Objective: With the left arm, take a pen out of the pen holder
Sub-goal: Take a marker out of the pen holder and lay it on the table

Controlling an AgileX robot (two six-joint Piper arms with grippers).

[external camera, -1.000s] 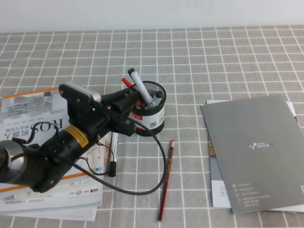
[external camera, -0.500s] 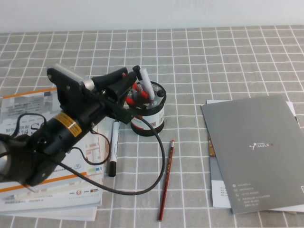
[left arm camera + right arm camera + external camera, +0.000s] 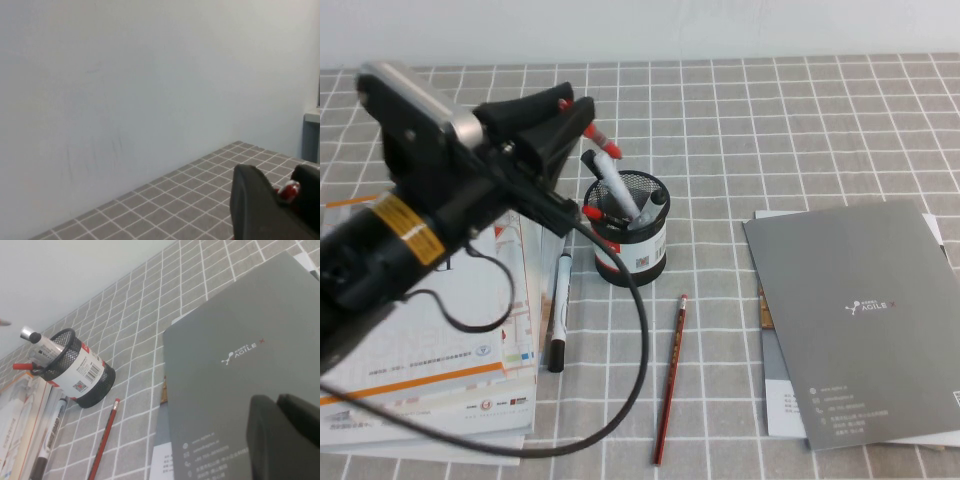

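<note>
Black mesh cylindrical pen holder (image 3: 642, 262) sits mid-table. The left gripper (image 3: 575, 103) is above it at 11 o'clock, claw pinched narrow on a red pen (image 3: 601, 139) that slants above the rim. Right gripper (image 3: 280, 405) hovers off the near side of the grey booklet (image 3: 235, 330), to the right of the holder.

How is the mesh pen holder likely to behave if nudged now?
The pen holder looks like light, open mesh, so it would probably slide. Its leaning markers stick out above the rim, so it may tip. The left hand, gripping a red pen, hovers above it; the right hand is off the near side of the grey booklet.
</note>
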